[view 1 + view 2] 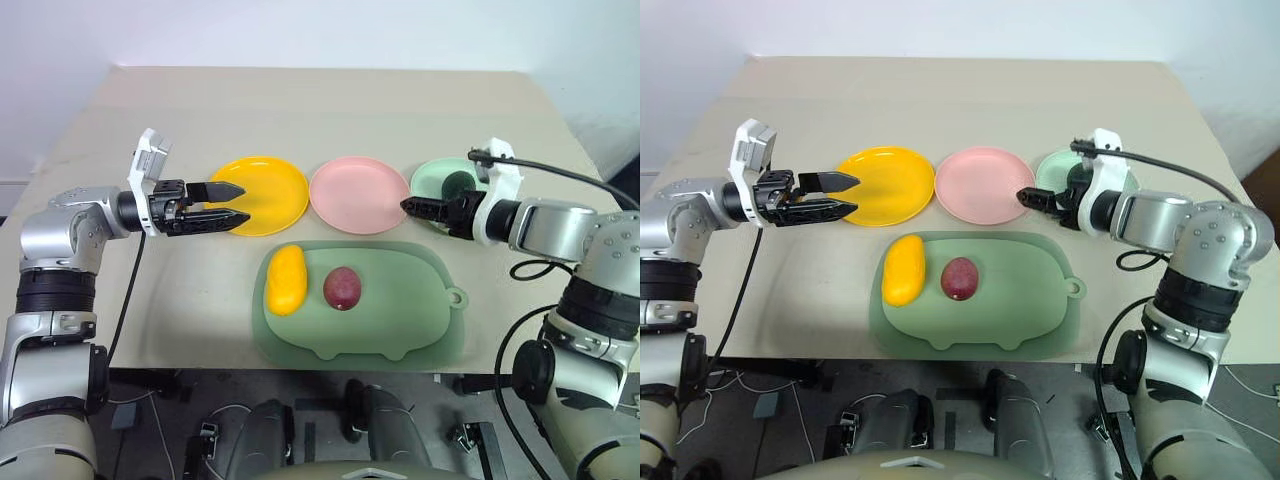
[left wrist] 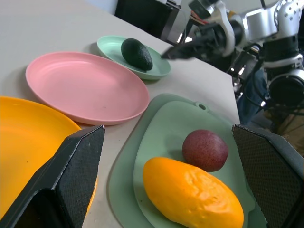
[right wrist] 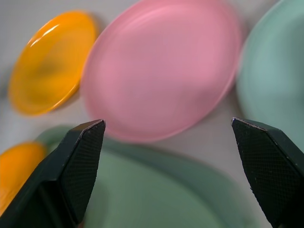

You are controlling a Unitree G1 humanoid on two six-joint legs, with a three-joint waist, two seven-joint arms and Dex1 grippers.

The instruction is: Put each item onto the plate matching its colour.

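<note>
Left wrist view gives you the clearest read of where things stand: the dark green bumpy avocado (image 2: pixel 137 53) already lies in the small mint-green plate (image 2: pixel 156 71), so one of three matches looks done. The oblong yellow mango (image 2: pixel 192 194) and the round dark purple-red fruit (image 2: pixel 205 150) sit side by side, close together, on the large sage-green pig-shaped mat (image 2: pixel 175 118), which serves only as a starting tray and is no target.

Your right gripper (image 1: pixel 415 207) hangs just beside the mint plate's near edge, on the side toward the round pink plate (image 1: pixel 359 194). Its two black fingers stand spread wide with nothing between them; its own wrist camera looks down between them onto the pink plate and the mat's edge. That released pose beside the avocado's plate fits a drop-off already made.

Your left gripper (image 1: pixel 225 205) is likewise released and empty, fingers parted, held level above the near rim of the round yellow plate (image 1: pixel 270 195) and pointing across toward the other arm. It sits there as the natural arm for the mango, which lies on the mat just in front of that plate.

I judge the next step to be either fruit: the mango to the yellow plate, the purple-red one to the pink as the nearest colour match.
</note>
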